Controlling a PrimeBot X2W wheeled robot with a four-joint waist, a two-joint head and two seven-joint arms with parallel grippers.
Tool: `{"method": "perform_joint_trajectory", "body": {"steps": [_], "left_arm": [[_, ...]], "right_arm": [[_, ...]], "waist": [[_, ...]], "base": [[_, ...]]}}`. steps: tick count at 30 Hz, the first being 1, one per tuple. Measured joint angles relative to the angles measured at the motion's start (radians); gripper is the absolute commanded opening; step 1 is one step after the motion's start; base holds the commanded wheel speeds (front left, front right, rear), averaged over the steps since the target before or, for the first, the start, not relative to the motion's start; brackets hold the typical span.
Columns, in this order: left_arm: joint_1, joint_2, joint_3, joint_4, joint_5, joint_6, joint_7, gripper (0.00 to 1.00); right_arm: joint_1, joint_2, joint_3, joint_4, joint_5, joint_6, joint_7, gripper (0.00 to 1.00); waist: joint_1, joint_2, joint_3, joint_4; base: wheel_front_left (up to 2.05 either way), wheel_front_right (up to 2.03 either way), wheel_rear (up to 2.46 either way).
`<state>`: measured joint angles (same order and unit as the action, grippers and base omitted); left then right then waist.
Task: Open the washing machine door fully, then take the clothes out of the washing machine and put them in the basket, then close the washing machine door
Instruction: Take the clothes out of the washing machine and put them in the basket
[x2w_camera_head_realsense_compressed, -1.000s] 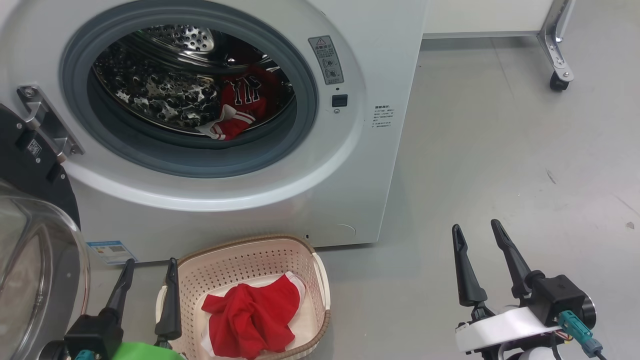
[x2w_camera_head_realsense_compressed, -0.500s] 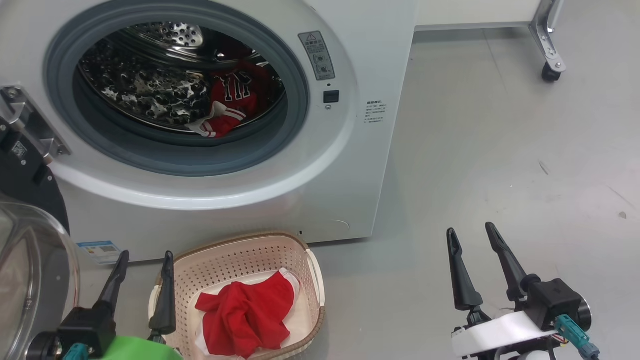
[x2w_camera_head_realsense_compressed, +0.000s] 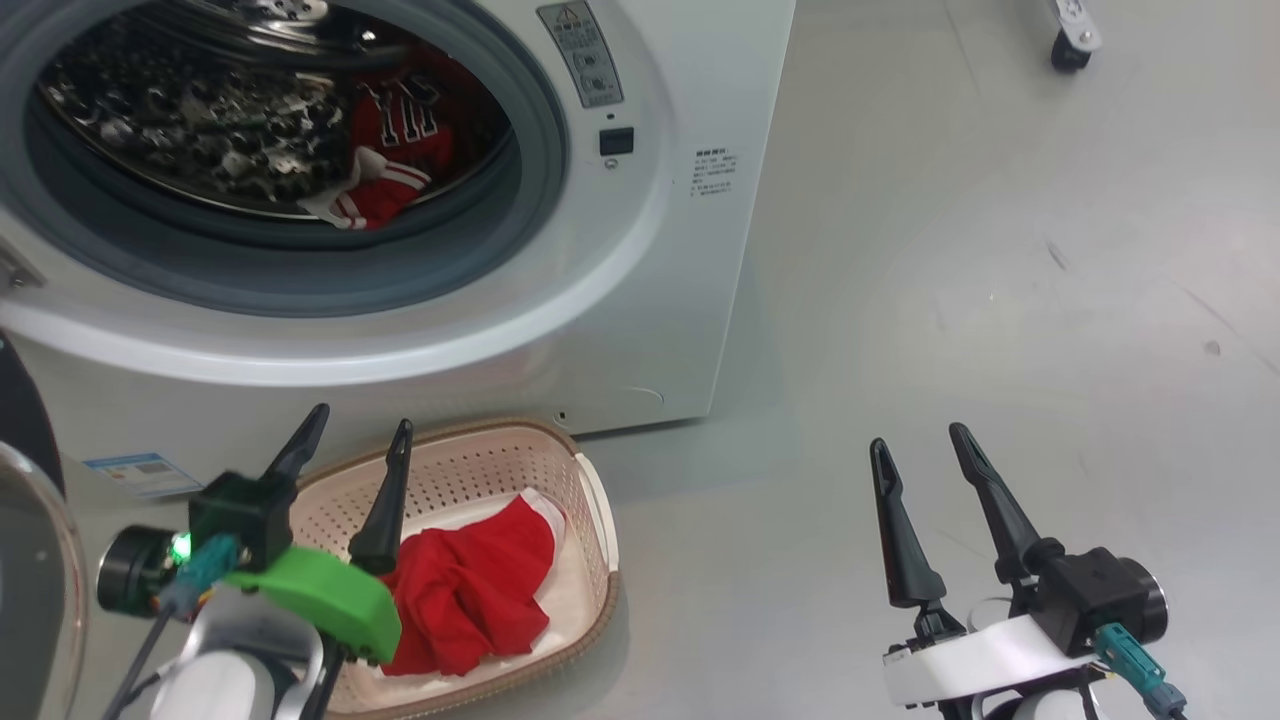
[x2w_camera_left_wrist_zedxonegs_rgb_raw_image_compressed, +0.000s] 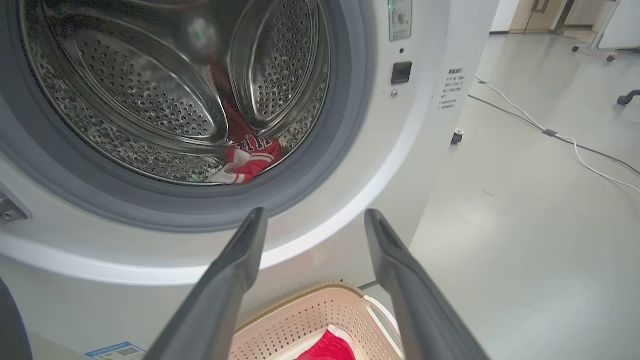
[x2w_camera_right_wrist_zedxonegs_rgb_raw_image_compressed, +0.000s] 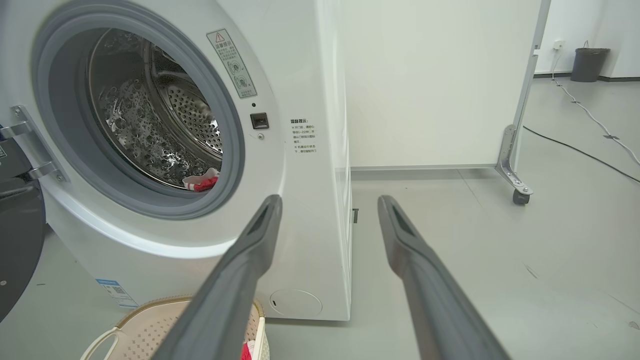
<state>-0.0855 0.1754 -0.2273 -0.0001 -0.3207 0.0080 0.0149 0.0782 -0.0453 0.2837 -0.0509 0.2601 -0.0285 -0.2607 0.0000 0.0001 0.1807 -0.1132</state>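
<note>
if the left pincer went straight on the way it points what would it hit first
Probably the washing machine's white front just below the grey seal; the left pincer, open, aims under the opening, though depth is unclear.

We cannot read the tiny black words (x2w_camera_head_realsense_compressed: 714, 172) on the white washing machine (x2w_camera_head_realsense_compressed: 685, 300). Its round black door (x2w_camera_head_realsense_compressed: 18, 410) is cut off.

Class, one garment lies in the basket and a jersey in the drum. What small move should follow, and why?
Probably extend the left gripper forward into the drum toward the jersey: it is open and empty over the basket, and the jersey lies low in the drum.
</note>
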Motion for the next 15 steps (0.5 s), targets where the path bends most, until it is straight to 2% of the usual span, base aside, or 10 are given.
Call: {"method": "perform_joint_trajectory", "body": {"steps": [7, 15], "left_arm": [[-0.154, 0.021, 0.0, 0.132, -0.032, -0.022, 0.197, 1.0], [-0.365, 0.11, 0.035, 0.184, -0.031, -0.039, 0.356, 1.0]], "right_arm": [[-0.053, 0.0, 0.048, -0.027, 0.005, 0.0, 0.0, 1.0], [-0.118, -0.001, 0.081, -0.067, 0.064, -0.018, 0.0, 1.0]], "waist": [[0.0, 0.0, 0.097, -0.036], [0.0, 0.0, 0.201, -0.093]], "base": [[0.0, 0.0, 0.0], [0.0, 0.0, 0.0]]}}
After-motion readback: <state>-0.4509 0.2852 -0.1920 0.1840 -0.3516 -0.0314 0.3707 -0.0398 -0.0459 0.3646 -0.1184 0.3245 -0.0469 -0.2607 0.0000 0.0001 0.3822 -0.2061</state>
